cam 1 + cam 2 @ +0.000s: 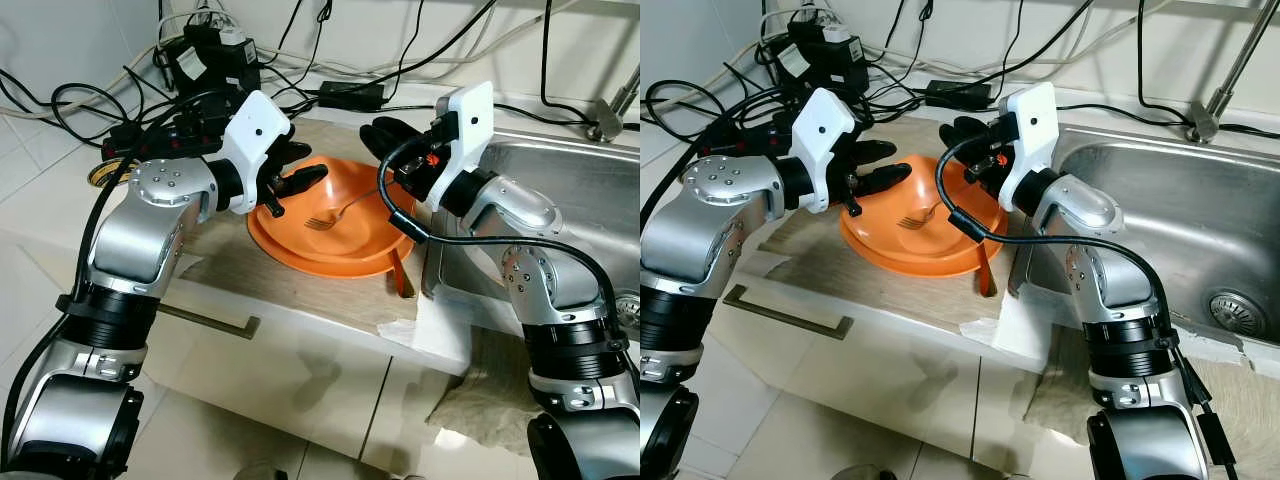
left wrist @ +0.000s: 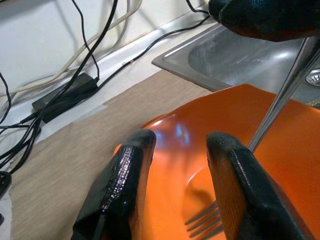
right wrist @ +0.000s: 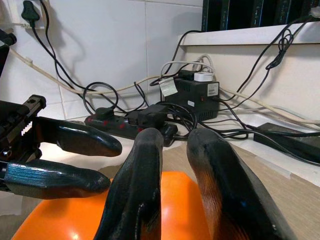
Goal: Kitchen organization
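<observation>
Here the right gripper [image 1: 385, 135] pinches the fork [image 1: 335, 214], its tines in the orange bowl [image 1: 330, 250] beside the left gripper's [image 1: 300, 178] parted jaws.

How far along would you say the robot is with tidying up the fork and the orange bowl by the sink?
Done: little that can be seen; the orange bowl sits on the counter mat, not in the sink. In hand: the right gripper holds the fork by its handle, tines resting in the bowl, while the left gripper hovers open over the bowl's rim. Left: lifting the fork out and putting both away.
</observation>
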`<state>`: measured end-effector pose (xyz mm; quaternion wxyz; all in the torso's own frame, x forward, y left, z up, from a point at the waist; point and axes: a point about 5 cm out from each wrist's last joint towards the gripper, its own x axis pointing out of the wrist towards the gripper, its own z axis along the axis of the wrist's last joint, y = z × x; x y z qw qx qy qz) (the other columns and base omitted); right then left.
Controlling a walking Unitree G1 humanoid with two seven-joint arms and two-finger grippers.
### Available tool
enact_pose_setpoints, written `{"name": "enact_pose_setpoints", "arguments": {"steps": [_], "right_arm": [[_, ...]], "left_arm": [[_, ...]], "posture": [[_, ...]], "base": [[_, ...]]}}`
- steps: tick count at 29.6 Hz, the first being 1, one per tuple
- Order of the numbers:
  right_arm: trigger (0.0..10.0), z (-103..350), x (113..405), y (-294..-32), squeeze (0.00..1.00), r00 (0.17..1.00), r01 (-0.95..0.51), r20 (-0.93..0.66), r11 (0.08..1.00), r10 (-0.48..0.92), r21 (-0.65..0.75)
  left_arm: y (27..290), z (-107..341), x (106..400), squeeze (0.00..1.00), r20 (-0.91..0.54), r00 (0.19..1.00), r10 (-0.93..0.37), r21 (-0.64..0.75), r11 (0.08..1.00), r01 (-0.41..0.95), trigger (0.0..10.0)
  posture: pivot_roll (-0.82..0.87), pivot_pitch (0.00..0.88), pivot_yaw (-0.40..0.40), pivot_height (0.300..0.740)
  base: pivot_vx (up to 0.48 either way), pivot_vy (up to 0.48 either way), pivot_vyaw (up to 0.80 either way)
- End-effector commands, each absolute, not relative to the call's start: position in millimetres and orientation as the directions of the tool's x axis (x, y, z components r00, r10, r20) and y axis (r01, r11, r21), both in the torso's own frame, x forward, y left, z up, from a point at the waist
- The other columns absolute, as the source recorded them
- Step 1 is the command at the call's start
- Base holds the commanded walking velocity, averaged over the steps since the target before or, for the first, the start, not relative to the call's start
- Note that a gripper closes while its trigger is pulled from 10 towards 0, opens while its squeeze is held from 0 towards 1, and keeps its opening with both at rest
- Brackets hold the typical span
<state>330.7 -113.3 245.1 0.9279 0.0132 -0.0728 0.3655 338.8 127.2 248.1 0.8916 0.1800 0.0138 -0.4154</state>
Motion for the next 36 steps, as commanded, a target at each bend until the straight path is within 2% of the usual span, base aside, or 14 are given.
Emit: {"name": "enact_pose_setpoints", "arguments": {"steps": [1,17,24,36], "right_arm": [[0.0,240.6,330.0,-113.5,0.00,0.723,-0.682,0.115,0.730,0.681,-0.038],[0.0,237.0,332.8,-115.8,0.00,0.742,-0.662,0.085,0.747,0.665,-0.063],[0.0,250.7,339.6,-116.8,0.00,0.776,-0.606,0.155,0.791,0.611,-0.088],[0.0,269.1,335.1,-93.0,0.00,0.680,-0.679,0.289,0.727,0.674,-0.101]], "left_arm": [[125.6,253.2,339.6,0.00,-0.164,0.658,-0.735,0.325,0.589,0.739,10.0],[125.2,253.0,339.8,0.00,-0.160,0.661,-0.733,0.323,0.594,0.736,10.0],[125.3,252.9,340.8,0.00,-0.161,0.663,-0.731,0.326,0.595,0.735,10.0],[122.5,252.4,340.0,0.00,-0.156,0.663,-0.732,0.331,0.593,0.734,10.0]], "posture": [[0.00,0.000,0.034,0.740],[0.00,0.000,0.034,0.740],[0.00,0.000,0.035,0.740],[0.01,0.000,0.025,0.740]], "base": [[0.000,0.000,0.00],[0.000,0.000,0.00],[0.000,0.000,0.00],[0.000,0.000,0.00]]}}
